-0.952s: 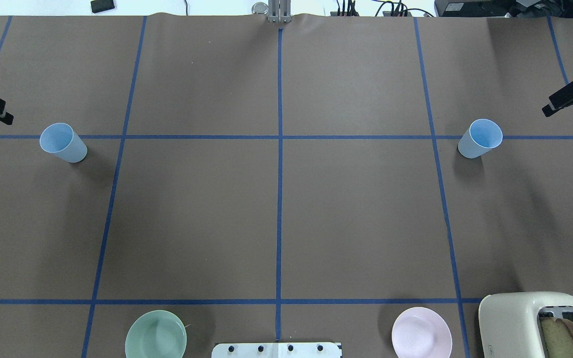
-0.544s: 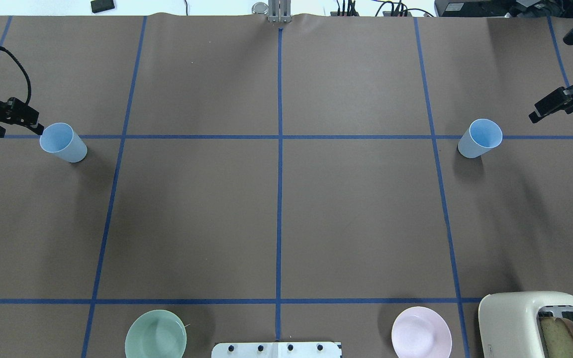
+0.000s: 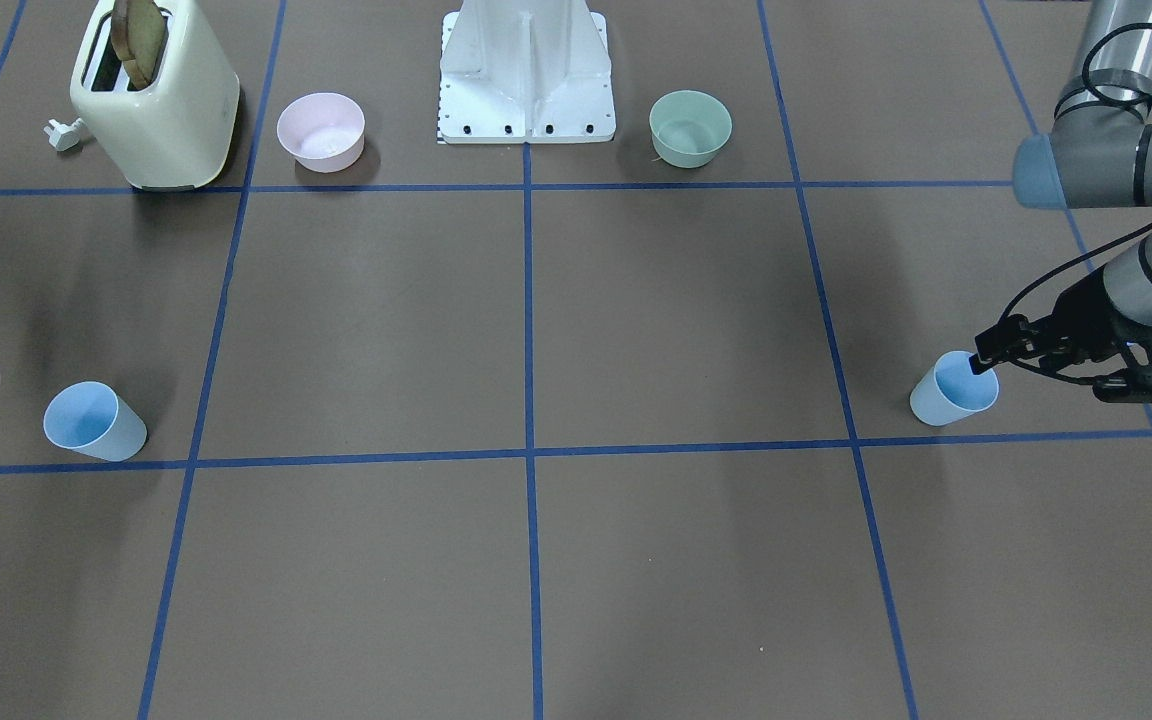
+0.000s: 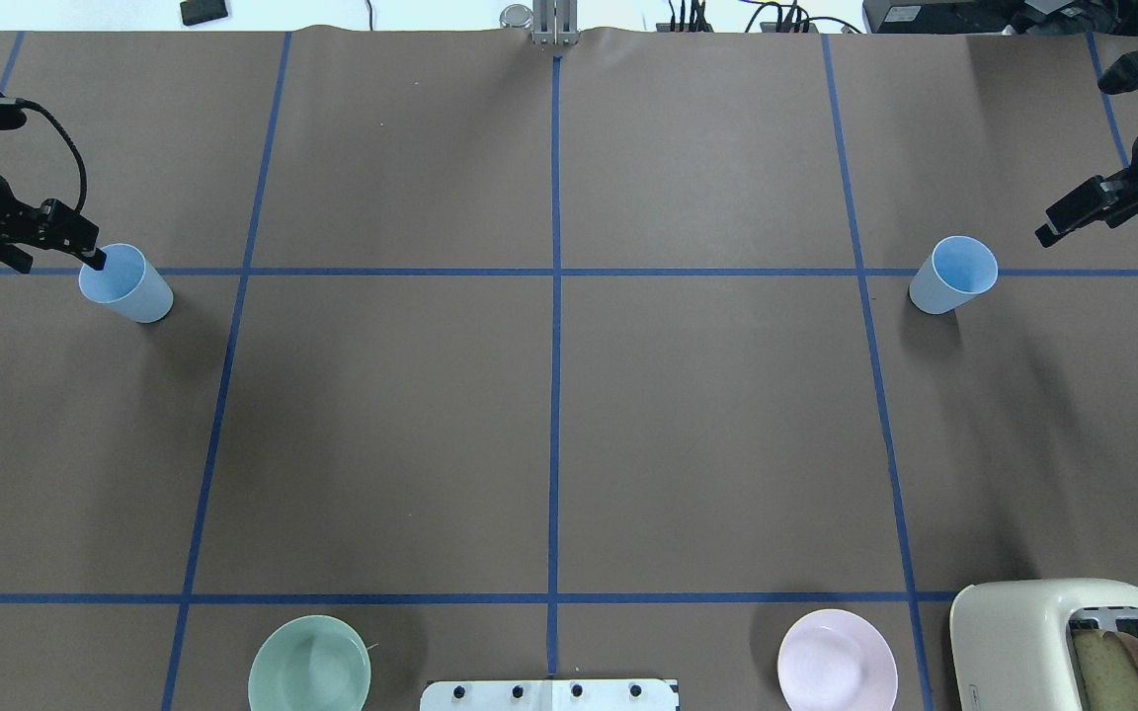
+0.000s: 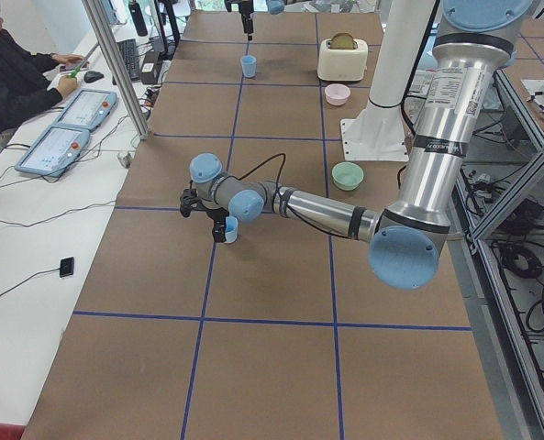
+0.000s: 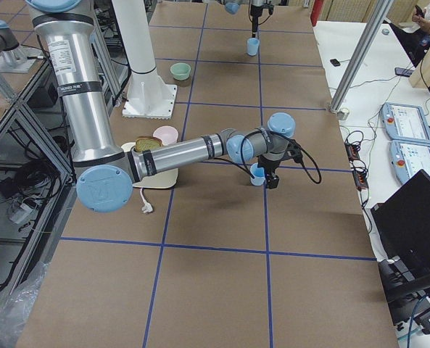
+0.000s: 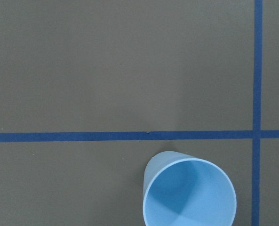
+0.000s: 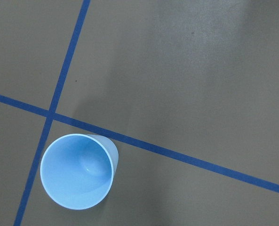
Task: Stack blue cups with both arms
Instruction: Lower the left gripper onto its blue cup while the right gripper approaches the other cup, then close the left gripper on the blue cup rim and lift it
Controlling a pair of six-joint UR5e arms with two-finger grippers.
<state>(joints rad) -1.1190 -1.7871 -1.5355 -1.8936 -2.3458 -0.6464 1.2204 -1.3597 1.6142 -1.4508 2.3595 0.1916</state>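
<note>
Two light-blue cups stand upright, far apart on the brown table. The left cup [image 4: 125,284] [image 3: 954,392] also shows low in the left wrist view [image 7: 189,193]. My left gripper [image 4: 57,255] [image 3: 1046,372] looks open, and one fingertip [image 4: 95,261] is at that cup's rim on the outer side. I cannot tell if it touches. The right cup [image 4: 954,275] [image 3: 94,421] shows in the right wrist view [image 8: 77,171]. My right gripper [image 4: 1063,219] is partly in view, looks open and empty, and hovers to the right of that cup, apart from it.
A cream toaster [image 4: 1058,642] with bread stands at the near right. A pink bowl [image 4: 837,660] and a pale green bowl [image 4: 309,664] flank the white base mount [image 4: 549,694]. Blue tape lines grid the table. An operator [image 5: 15,73] sits at the far side.
My left gripper has moved right, up to the left cup's rim. My right gripper has moved left, closer to the right cup. Neither cup has moved.
</note>
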